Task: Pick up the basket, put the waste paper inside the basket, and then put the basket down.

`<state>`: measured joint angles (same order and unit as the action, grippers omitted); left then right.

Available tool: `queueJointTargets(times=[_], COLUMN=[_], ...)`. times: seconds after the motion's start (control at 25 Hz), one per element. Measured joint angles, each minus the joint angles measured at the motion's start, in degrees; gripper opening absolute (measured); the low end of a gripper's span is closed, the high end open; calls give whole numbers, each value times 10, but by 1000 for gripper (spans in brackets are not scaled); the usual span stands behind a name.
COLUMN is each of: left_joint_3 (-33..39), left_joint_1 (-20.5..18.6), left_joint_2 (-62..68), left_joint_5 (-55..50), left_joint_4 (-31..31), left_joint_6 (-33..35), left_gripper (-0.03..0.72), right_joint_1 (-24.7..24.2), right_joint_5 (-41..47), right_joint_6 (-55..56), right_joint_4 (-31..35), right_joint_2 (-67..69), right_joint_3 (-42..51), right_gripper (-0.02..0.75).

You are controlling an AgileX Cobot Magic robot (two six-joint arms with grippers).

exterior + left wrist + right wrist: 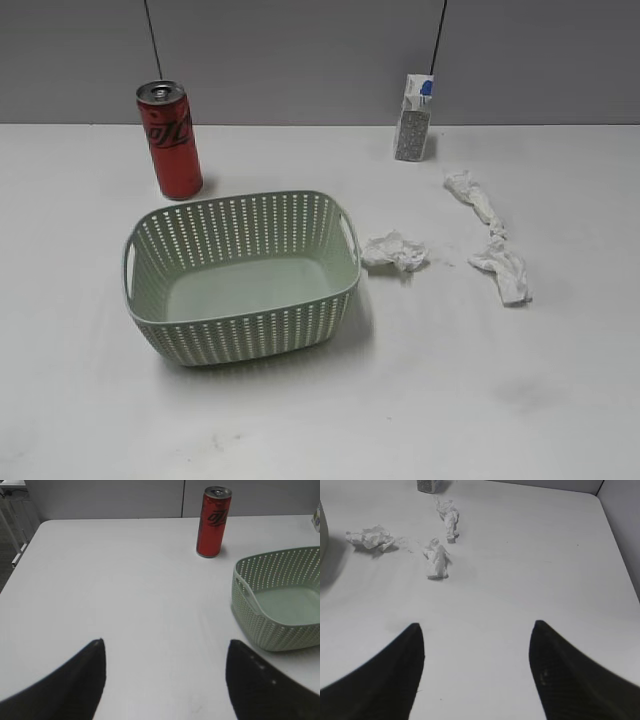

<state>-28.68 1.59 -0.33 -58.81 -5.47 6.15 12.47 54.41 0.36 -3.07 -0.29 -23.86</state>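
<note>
The pale green basket (240,275) stands empty on the white table, left of centre; it also shows at the right of the left wrist view (280,600). A small wad of waste paper (394,251) lies just right of the basket. Two twisted strips (474,196) (503,272) lie further right. The right wrist view shows the wad (371,537) and the strips (448,518) (437,560) ahead to the left. My left gripper (165,647) is open and empty, left of the basket. My right gripper (476,630) is open and empty, short of the paper. Neither gripper shows in the exterior view.
A red soda can (170,140) stands behind the basket at the left, also in the left wrist view (212,521). A small white-and-grey carton with a blue top (414,118) stands at the back right. The table's right edge meets a wall (620,510).
</note>
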Motion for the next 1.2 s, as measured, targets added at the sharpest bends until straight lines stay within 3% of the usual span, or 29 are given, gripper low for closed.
queueJointTargets(times=[0.88,1.2], left_joint_3=[-4,-28], left_joint_1=[0,0], left_joint_2=[12,167], left_joint_5=[6,110], left_joint_4=[-1,-111], left_joint_6=[0,4], left_gripper=[533,533], right_joint_1=[0,0], right_joint_5=[0,0], right_joint_6=[0,0], right_joint_4=[0,0], right_joint_2=[0,0], right_joint_3=[0,0], right_gripper=[499,499])
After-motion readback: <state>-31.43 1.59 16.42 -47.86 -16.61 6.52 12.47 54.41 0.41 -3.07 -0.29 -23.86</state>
